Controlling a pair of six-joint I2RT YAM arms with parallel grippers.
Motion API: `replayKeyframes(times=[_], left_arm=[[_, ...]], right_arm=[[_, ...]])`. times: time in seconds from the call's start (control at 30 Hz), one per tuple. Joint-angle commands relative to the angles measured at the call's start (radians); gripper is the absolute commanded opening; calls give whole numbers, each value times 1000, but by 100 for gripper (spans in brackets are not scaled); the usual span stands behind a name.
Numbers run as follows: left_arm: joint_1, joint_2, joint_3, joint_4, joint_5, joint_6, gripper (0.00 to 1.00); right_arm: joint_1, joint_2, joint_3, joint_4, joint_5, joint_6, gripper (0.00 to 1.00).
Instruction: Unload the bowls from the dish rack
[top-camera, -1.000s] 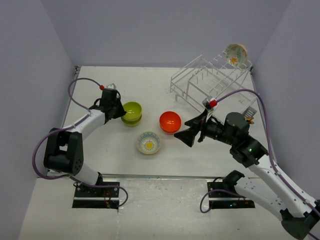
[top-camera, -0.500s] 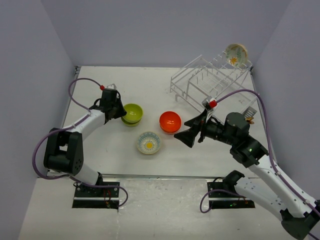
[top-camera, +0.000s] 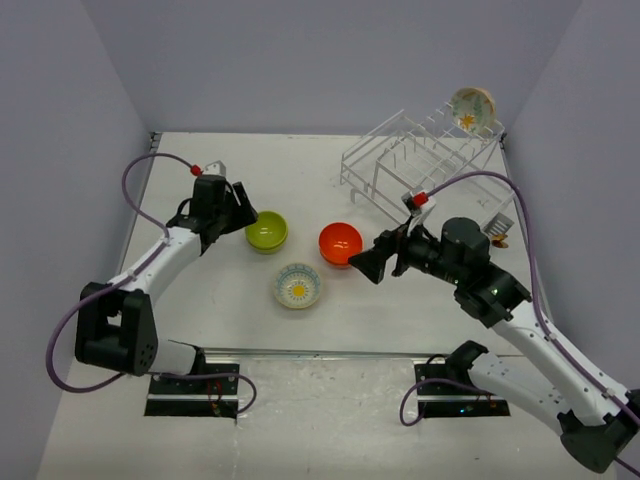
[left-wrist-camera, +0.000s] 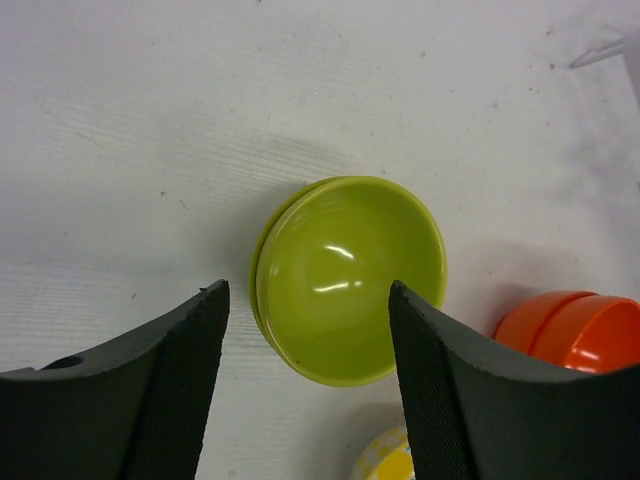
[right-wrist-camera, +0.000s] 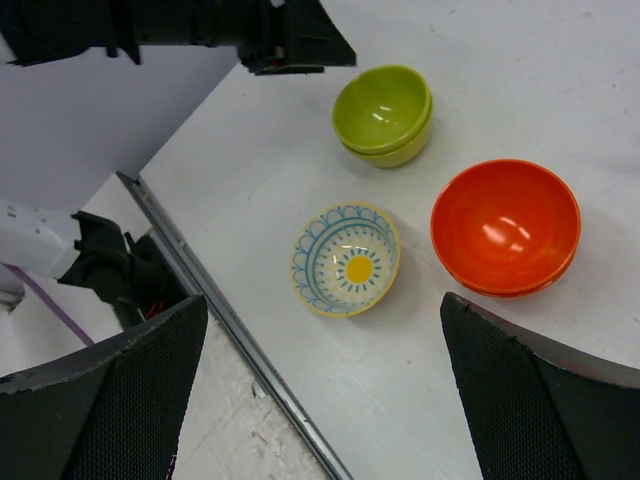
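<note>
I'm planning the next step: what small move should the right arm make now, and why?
Probably swing the right hand toward the dish rack: it is open and empty beside the orange bowls, and one flowered bowl sits at the rack's far corner.

In the left wrist view the bottom edge cuts the flower-patterned bowl (left-wrist-camera: 386, 458) to a yellow sliver, and the orange-red bowls (left-wrist-camera: 570, 328) run off the right edge. From above, the right arm (top-camera: 470, 262) half hides a small ribbed thing (top-camera: 498, 226).

Yellow-green bowls (top-camera: 266, 232), orange-red bowls (top-camera: 340, 243), yellow-flower cream bowl (top-camera: 298, 286), white dish rack (top-camera: 400, 150).
</note>
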Motion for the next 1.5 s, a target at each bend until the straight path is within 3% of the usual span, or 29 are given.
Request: replayKeyframes(times=[0.0,0.1,0.13,0.17,0.43,0.57,0.67,0.73,0.83,0.93,1.03,1.2,1.27,1.47], left_arm=[[2,-110,7,-24,-8,3,67],[2,-172,25,-84,-22,14,77],[2,-197,25,-96,-31,21,96],[2,-249,28,-125,-36,26,100],[2,-562,101,-398,-158,164,100],[2,-699,50,-423,-169,222,100],[-1,-749,-51,-369,-183,248,100],[-7,-756,-85,-349,-252,215,100],[-7,-747,-84,-342,-225,222,100],[-7,-742,-97,-326,-194,224,100],[-22,-750,-103,-322,-185,227,100],[-36,-733,-103,-319,-165,231,100],[-39,-728,-103,-319,-159,233,100],[-50,-728,-107,-312,-146,236,100]], right_arm=[[-2,64,75,-60,132,0,99],[-1,114,119,-90,196,-10,99],[-2,131,156,-102,269,-17,99],[-2,148,177,-129,322,-39,99],[-95,438,568,-225,866,-260,99],[-180,636,792,-200,1117,-482,99],[-266,812,959,-141,1204,-695,99],[-325,891,1064,-52,1232,-850,99],[-379,1003,1128,10,1210,-964,99],[-413,1083,1130,221,1195,-1179,98],[-439,1164,1155,291,1193,-1260,95],[-481,1242,1181,288,1166,-1261,93],[-488,1276,1176,303,1158,-1279,89],[-513,1308,1150,386,1163,-1339,60]])
